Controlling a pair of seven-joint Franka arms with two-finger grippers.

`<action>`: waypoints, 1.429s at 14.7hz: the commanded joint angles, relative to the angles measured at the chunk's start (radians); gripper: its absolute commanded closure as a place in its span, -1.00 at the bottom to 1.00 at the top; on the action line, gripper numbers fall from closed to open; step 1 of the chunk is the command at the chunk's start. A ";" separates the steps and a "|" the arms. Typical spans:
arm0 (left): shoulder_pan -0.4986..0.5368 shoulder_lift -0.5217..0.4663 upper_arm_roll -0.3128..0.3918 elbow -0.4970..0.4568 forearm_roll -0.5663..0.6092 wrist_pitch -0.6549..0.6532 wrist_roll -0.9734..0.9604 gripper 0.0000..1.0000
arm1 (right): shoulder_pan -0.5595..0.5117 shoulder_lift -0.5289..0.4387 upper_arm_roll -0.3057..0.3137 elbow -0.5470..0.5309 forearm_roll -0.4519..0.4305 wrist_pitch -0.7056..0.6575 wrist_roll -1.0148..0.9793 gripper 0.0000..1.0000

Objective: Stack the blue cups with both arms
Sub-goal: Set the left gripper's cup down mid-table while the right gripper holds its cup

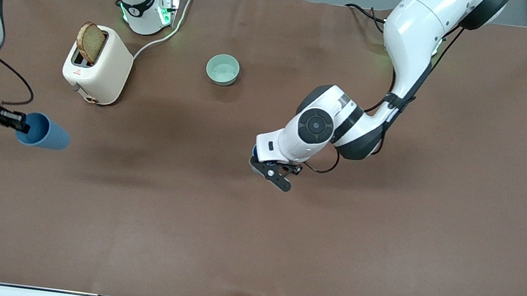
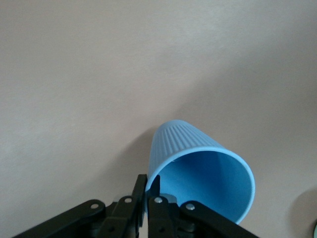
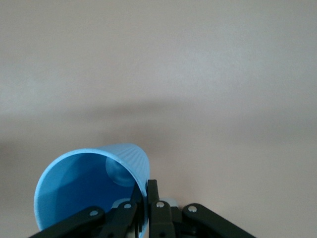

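I have a small matte blue tapered plastic cup in each claw, so I judge the pick-up step done and the bringing-together step in hand.

The right claw [image 1: 20, 123] hangs over the tabletop [image 1: 252, 237] at the right arm's end. Its fingers are pinched shut on the rim wall of the right-hand blue cup [image 1: 43, 131], one finger inside the mouth and one outside. That cup hangs about upright in the air, its mouth toward the claw and its base pointing down toward the tabletop. In the right wrist view the same cup [image 3: 91, 186] hangs off the closed fingers [image 3: 153, 198] with its open mouth facing the camera.

The left claw [image 1: 274, 172] is over the middle of the tabletop, with its wrist housing covering nearly all of its load in the front view. The left wrist view settles it: the fingers [image 2: 148, 196] are clamped shut on the rim of the second blue cup [image 2: 198, 168], which is tilted, mouth toward the camera, ribbed wall slanting away.

The two cups are well apart. Next, as I judge it, one must be kept upright as the receiver and the other lined up base-first over its mouth, then lowered in before release.

The cream toaster with a slice of brown bread [image 1: 98, 62] and the mint-green bowl [image 1: 223, 69] sit nearer the robots' bases, out of my path.
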 commanded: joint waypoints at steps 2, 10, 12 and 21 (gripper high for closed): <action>-0.052 0.057 0.030 0.032 0.050 0.010 -0.004 0.99 | 0.013 -0.114 -0.002 -0.028 0.006 -0.072 0.013 0.96; -0.065 -0.011 0.033 0.029 0.119 -0.018 -0.053 -1.00 | 0.059 -0.260 0.000 -0.037 0.016 -0.203 0.016 0.97; -0.028 -0.087 0.044 0.033 0.133 -0.137 -0.056 -1.00 | 0.079 -0.266 0.000 -0.039 0.019 -0.203 0.039 0.97; 0.315 -0.294 0.110 0.026 0.243 -0.240 -0.125 -1.00 | 0.266 -0.231 -0.002 -0.039 0.036 -0.082 0.271 0.99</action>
